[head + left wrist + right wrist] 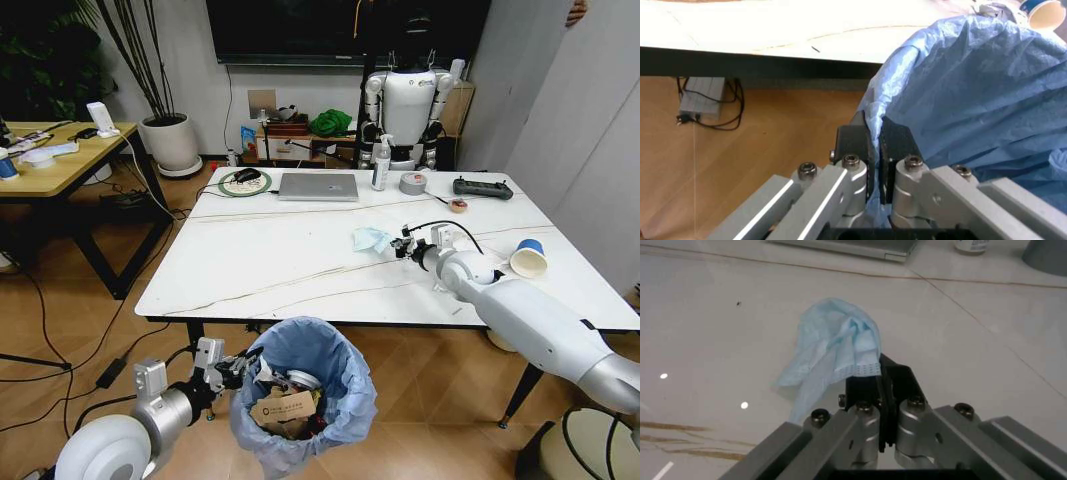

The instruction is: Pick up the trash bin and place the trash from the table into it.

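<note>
Holding the trash bin (305,395) below the tabletop (280,265) edge, our left gripper (873,145) fingers pinch its thin, tear-prone bag rim, while our right gripper (879,375) fingers clamp a limp, featherweight blue face mask (830,347) by one edge on the tabletop.

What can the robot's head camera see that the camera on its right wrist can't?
Head view alone: the trash bin with its blue bag, held at the rim by the left gripper below the table's edge, and a paper cup lying beside the right arm. Right wrist view alone: close up, the right gripper is shut on the edge of a light-blue face mask. Both: the mask, the white table, the laptop at the far side.
</note>
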